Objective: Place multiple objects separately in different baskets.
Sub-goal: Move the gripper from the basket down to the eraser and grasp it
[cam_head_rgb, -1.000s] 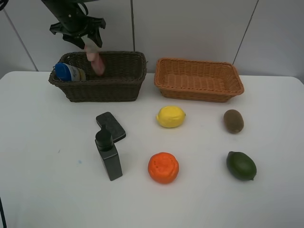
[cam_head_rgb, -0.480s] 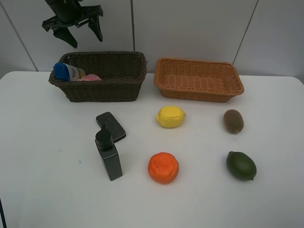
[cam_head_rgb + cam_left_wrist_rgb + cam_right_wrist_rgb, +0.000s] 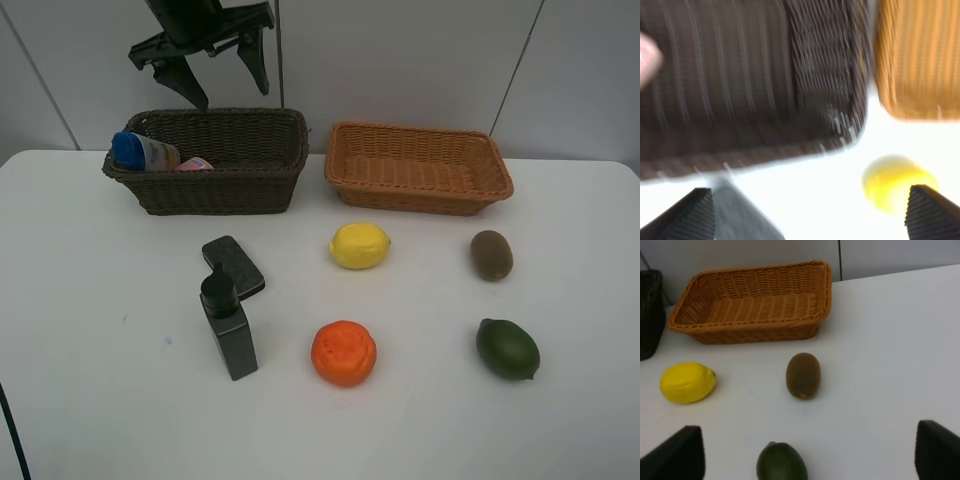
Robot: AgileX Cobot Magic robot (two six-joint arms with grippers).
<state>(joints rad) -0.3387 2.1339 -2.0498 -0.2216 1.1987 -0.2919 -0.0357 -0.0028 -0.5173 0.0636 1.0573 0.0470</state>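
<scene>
While jaws gape, left gripper (image 3: 228, 92) above dark basket (image 3: 220, 192)

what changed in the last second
The left gripper let go of the pink tube, which now lies in the dark basket beside the bottle. The gripper, now open, has swung right above the basket. Nothing else moved.
</scene>
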